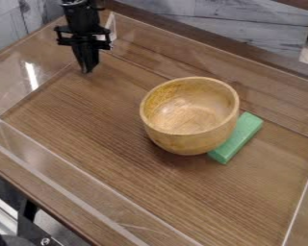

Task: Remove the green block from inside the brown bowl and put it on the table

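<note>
No legible writing; green block [237,139] on table [92,144] beside brown bowl [191,115], pincer [85,67] together.

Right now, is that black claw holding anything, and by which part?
Nothing is held. The claw is shut and empty, far from the green block, which lies on the table beside the brown bowl.

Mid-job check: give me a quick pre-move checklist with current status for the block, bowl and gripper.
1. Green block out of the bowl: ok, it lies on the table.
2. Brown bowl empty inside: ok, only bare wood shows.
3. Block clear of the bowl: cannot tell, it sits tight against the bowl's right side.
4. Gripper empty: ok, shut on nothing, pointing down.
5. Gripper clear of bowl and block: ok, far off at the table's back left.
</note>
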`<state>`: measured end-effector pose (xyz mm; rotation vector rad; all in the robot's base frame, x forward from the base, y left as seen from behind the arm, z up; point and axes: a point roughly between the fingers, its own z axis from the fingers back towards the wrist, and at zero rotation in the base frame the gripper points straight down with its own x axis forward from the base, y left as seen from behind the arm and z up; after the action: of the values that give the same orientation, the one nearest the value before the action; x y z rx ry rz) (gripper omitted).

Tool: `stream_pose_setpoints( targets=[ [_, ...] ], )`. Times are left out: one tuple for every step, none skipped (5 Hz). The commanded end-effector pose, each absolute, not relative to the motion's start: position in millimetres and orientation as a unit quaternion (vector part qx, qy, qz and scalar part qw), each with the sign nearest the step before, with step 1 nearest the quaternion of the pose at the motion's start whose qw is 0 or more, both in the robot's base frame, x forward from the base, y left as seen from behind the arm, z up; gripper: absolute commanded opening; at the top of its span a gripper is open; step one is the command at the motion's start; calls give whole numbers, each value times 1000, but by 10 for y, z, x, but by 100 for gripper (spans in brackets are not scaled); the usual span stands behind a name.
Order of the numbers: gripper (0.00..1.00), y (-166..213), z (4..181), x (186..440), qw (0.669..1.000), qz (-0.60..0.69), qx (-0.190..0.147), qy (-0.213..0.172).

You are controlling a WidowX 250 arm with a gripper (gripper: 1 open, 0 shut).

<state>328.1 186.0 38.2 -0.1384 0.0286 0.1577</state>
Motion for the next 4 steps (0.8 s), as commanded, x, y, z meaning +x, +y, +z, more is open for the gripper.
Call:
stream_pose_setpoints(
  targets=[
    [0,1886,607,3394,996,74,-56,-14],
    [0,1876,610,3397,996,74,-59,-9],
    [0,1866,613,3401,995,74,-61,-5],
    [0,1854,617,3403,995,73,-64,0]
  ],
)
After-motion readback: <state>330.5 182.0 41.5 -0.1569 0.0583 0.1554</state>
